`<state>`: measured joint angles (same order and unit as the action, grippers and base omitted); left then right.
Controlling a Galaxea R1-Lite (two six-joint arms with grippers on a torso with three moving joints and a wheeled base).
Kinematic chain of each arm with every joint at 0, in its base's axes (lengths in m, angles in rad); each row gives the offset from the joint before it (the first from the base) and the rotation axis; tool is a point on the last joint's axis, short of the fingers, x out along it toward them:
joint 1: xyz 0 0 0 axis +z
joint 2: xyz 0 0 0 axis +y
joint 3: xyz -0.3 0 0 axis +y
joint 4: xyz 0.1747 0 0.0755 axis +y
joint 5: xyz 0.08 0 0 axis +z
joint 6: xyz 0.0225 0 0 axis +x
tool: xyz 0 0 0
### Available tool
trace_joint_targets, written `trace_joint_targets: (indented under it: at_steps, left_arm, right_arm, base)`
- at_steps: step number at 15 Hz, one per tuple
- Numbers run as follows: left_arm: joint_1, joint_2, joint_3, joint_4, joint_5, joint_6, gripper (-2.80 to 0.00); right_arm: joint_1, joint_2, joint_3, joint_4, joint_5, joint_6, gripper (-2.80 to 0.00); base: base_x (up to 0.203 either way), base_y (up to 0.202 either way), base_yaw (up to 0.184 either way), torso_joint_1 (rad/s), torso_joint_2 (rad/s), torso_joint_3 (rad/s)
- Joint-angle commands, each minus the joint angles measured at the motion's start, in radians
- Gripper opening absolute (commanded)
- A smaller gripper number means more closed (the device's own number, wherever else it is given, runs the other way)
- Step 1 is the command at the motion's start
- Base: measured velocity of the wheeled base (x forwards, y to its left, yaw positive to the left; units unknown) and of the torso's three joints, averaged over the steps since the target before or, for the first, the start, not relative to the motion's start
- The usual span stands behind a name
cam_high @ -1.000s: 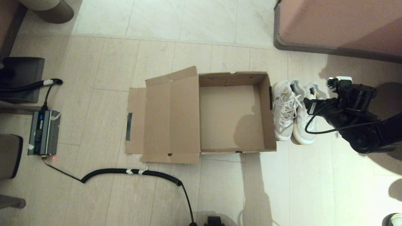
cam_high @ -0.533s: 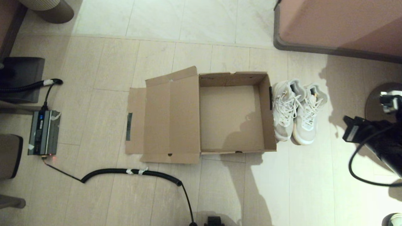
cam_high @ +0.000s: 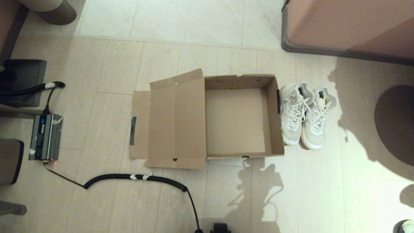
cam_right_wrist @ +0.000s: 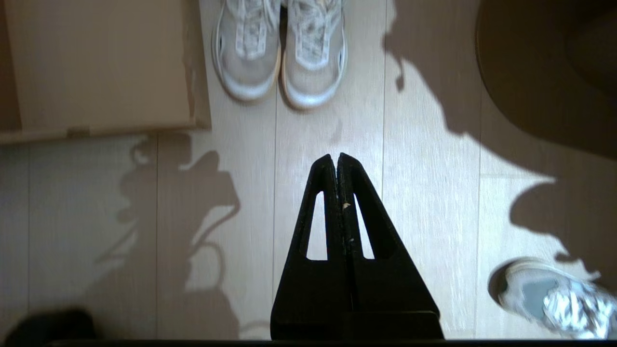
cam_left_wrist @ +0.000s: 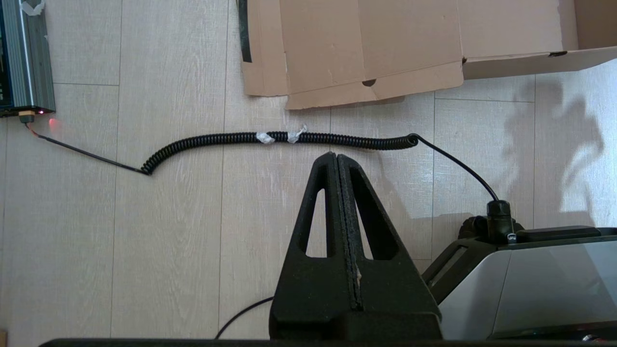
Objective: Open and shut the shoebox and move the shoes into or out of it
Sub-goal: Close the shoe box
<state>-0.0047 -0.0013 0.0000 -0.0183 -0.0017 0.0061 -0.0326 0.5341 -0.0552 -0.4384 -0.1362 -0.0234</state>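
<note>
The brown cardboard shoebox [cam_high: 274,123] lies open on the floor, empty, with its lid flap [cam_high: 168,123] folded out flat to the left. The two off-white sneakers [cam_high: 304,113] stand side by side on the floor against the box's right wall, toes toward me. Neither arm shows in the head view. My right gripper [cam_right_wrist: 336,156] hangs shut and empty over bare floor, well short of the sneakers [cam_right_wrist: 279,53] and the shoebox [cam_right_wrist: 96,62]. My left gripper [cam_left_wrist: 336,155] is shut and empty above the floor near the lid flap [cam_left_wrist: 366,43].
A black coiled cable [cam_high: 136,177] runs across the floor in front of the box to a grey power unit [cam_high: 44,136] at the left. A pink piece of furniture [cam_high: 349,26] fills the far right. A round dark base [cam_high: 396,123] sits right of the shoes. Another shoe [cam_right_wrist: 554,299] shows nearby.
My right arm was over the sneakers a second ago, then drew back to the right and toward me, and has now left the head view. The sneakers and box stay put.
</note>
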Motion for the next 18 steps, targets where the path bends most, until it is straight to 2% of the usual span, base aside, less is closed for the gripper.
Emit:
trace_joint_targets:
  at_steps: [1, 3, 5, 6, 8, 18]
  left_arm:
    - [0.000, 0.000, 0.008, 0.000, 0.000, 0.000, -2.80]
    - [0.000, 0.001, 0.008, -0.002, 0.000, 0.001, -2.80]
    - [0.000, 0.000, 0.008, -0.002, 0.000, 0.000, -2.80]
    - [0.000, 0.000, 0.008, -0.002, 0.000, -0.001, -2.80]
    - [0.000, 0.000, 0.008, -0.002, 0.000, 0.000, -2.80]
    - [0.000, 0.001, 0.008, -0.002, 0.000, 0.003, -2.80]
  right_arm:
    - [0.002, -0.287, 0.026, 0.224, 0.012, -0.011, -2.80]
    - [0.018, -0.396, 0.048, 0.387, 0.120, -0.030, -2.80]
    - [0.028, -0.509, 0.048, 0.437, 0.141, -0.033, -2.80]
    - [0.030, -0.538, 0.056, 0.425, 0.135, -0.010, -2.80]
    - [0.032, -0.534, 0.068, 0.400, 0.087, 0.124, -2.80]
    - [0.033, -0.533, 0.069, 0.397, 0.081, 0.132, -2.80]
  base:
    - [0.000, 0.000, 0.000, 0.000, 0.00, 0.000]
    - [0.000, 0.000, 0.000, 0.000, 0.00, 0.000]
    - [0.000, 0.000, 0.000, 0.000, 0.00, 0.000]
    - [0.000, 0.000, 0.000, 0.000, 0.00, 0.000]
    - [0.000, 0.000, 0.000, 0.000, 0.00, 0.000]
    - [0.000, 0.000, 0.000, 0.000, 0.00, 0.000]
